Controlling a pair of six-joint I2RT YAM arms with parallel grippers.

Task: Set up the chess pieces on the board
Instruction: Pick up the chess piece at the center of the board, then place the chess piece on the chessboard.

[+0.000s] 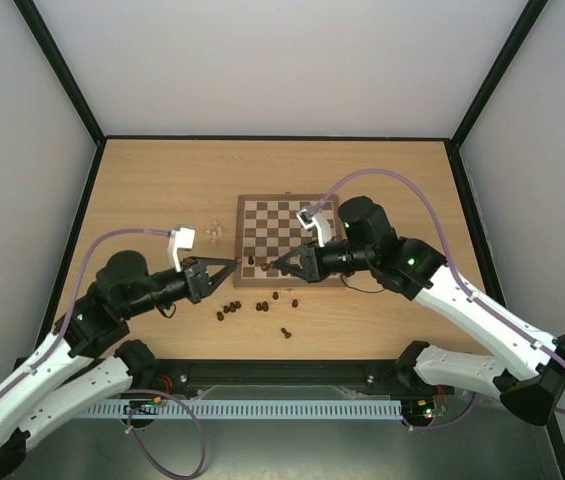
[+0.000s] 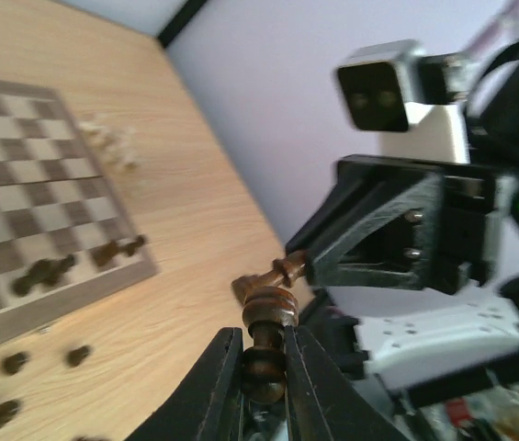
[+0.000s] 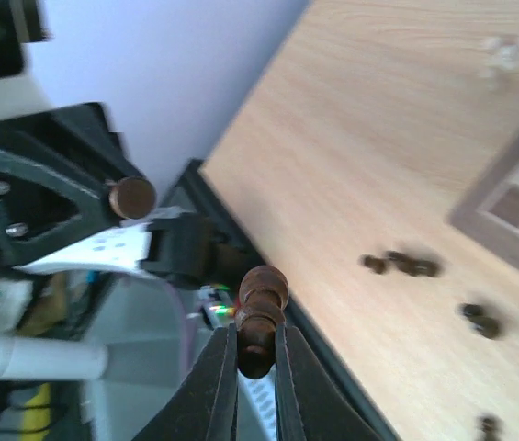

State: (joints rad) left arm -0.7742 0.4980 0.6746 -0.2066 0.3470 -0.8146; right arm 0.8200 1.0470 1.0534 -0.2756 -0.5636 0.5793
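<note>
Two robot arms face each other across the near left corner of the board (image 1: 292,215), each carrying one piece above the light wood bench (image 1: 152,190). The left claw (image 2: 264,347) is clenched on a dark brown chessman (image 2: 268,308), its black fingers (image 2: 225,367) pinching the piece by its rounded head, the wider base standing clear beyond the fingertips. The right claw (image 3: 256,335) is likewise clamped on a second dark chessman (image 3: 261,292), gripped by its head. From above, the left claw (image 1: 230,262) sits just off the board's left edge, while the right claw (image 1: 270,268) reaches in over the board's near left squares, the two tips pointing at one another with a small gap between them.

The checkered board (image 2: 20,184) lies flat near the middle of the bench. A few dark pieces (image 2: 48,271) rest on its near row close to the claws; blur hides whether they stand or lie. More loose dark pieces (image 1: 232,308) are scattered on the bench in front of the board's near left corner, between the board and the arms' bases. A small cluster of pale pieces (image 1: 212,233) sits on the bench just beside the board's left edge, toward its far corner.
</note>
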